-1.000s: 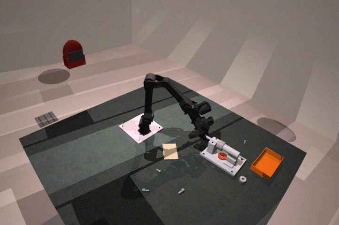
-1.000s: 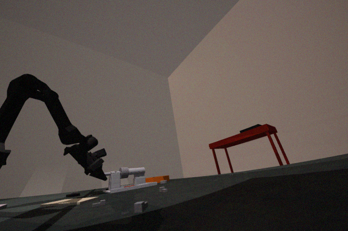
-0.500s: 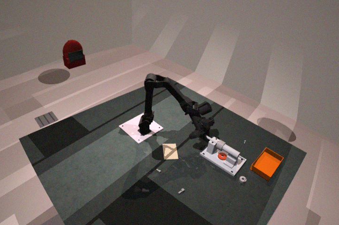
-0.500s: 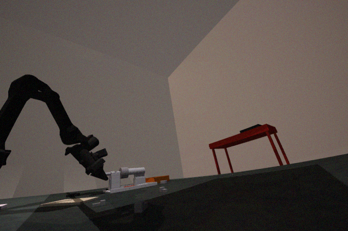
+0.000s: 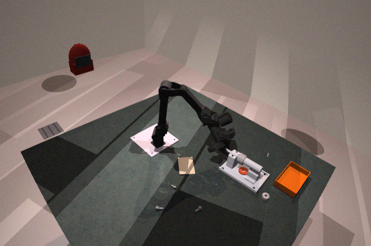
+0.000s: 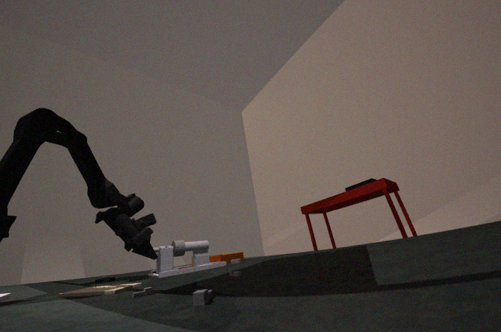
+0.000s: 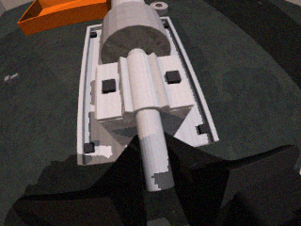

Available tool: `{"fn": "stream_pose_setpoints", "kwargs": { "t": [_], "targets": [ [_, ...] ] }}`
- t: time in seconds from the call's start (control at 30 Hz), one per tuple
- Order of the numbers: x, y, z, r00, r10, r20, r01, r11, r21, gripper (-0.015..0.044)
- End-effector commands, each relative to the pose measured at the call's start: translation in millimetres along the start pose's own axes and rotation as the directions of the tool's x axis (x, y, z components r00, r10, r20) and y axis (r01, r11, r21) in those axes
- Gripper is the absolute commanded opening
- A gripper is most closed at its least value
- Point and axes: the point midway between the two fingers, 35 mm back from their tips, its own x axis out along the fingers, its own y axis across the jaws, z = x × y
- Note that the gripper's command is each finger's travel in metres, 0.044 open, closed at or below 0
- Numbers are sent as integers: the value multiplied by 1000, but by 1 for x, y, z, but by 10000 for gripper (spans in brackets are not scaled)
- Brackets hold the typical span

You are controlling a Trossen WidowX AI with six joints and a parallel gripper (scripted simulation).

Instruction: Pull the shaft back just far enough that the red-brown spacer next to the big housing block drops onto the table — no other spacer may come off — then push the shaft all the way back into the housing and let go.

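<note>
The post (image 5: 231, 160) (image 6: 165, 259) (image 7: 143, 87) is blocking the way straight ahead of the gripper (image 5: 222, 150) (image 6: 155, 254) (image 7: 150, 138). Above the housing (image 5: 253, 165) (image 6: 198, 246), air is lying open. The tray (image 5: 292, 179) (image 6: 228, 256) (image 7: 63, 14) is standing beyond the base (image 5: 241, 179) (image 6: 188, 270) (image 7: 84, 94) (low-walled, so a raised hand is having room over it), and a ring (image 5: 265, 196) (image 7: 159, 7) is sitting near that base.
</note>
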Motion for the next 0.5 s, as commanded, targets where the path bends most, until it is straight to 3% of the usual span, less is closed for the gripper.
{"fn": "stream_pose_setpoints", "kwargs": {
  "t": [0.0,0.4,0.47],
  "targets": [
    [1,-1,4,1000,-2,6,2,1000,2,0],
    [2,-1,5,1000,-2,6,2,1000,2,0],
    [1,0,0,1000,-1,-3,1,1000,-2,53]
  ]
}}
